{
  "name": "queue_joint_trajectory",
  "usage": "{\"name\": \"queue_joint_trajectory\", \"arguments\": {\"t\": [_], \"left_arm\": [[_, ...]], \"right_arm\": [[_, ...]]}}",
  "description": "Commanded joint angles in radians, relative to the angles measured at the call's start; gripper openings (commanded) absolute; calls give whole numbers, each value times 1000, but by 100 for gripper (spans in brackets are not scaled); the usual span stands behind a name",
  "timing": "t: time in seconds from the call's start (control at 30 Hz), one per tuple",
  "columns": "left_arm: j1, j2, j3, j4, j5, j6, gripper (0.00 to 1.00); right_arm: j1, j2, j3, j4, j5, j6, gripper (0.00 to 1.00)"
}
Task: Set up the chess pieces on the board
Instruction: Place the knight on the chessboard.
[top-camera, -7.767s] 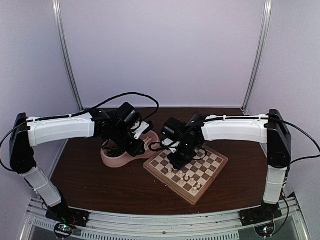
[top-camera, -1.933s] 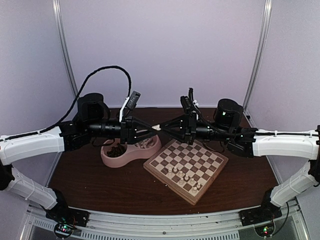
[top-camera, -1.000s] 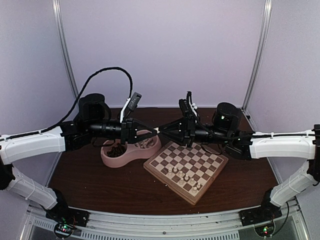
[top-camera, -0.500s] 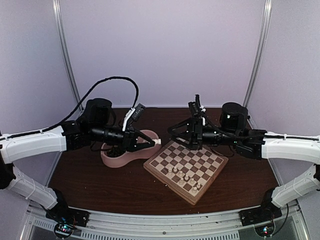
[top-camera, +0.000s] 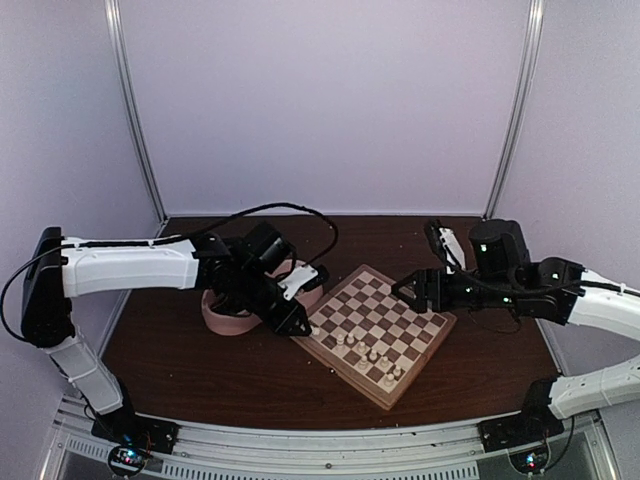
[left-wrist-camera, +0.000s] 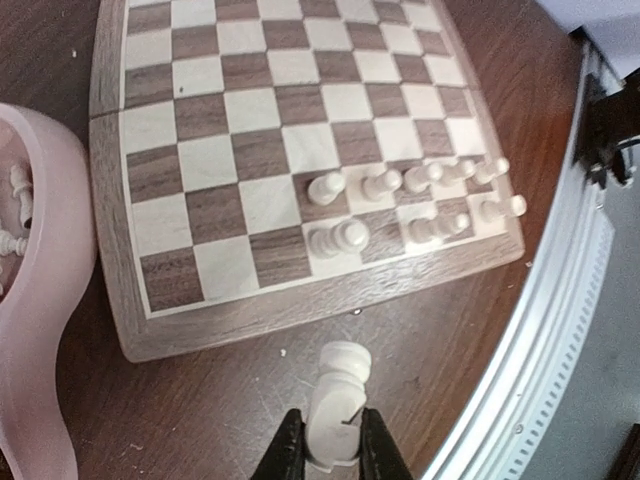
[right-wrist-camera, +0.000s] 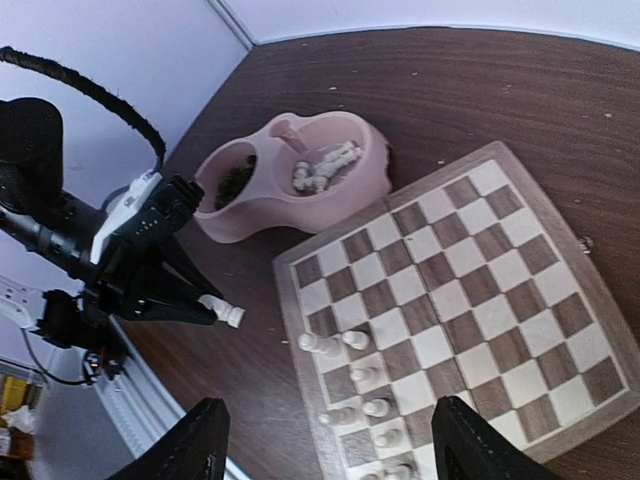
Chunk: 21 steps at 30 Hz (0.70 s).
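One cream chess piece sits clenched in the left tool, above the tabletop just off the board; the right tool hovers released over the board's right side.

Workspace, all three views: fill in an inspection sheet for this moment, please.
Surface: dark wood table with a few pale specks.
Job's things: board lies at an angle; cream pieces sit along one edge; spare pieces, cream and dark, lie in the pink dish.
Clutter: nothing seen beyond the specks.
Grippers: left gripper shut on the held piece, just off the board's edge; right gripper open, empty, raised over the board.
Cables: black cable arcs over the left arm.
Surroundings: lilac walls, metal posts, rail at the near edge.
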Motion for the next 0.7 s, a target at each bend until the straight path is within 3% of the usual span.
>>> {"name": "queue_joint_trajectory", "arguments": {"t": [0.0, 0.27, 0.67], "left_arm": [[-32, 92, 107, -167, -167, 41, 0], [-49, 219, 250, -275, -215, 5, 0], [-115, 277, 380, -383, -255, -12, 0]], "right_arm": [[-4, -78, -86, -92, 222, -184, 73], [-4, -203, -271, -3, 356, -296, 73], [-4, -386, -460, 97, 380, -348, 75]]}}
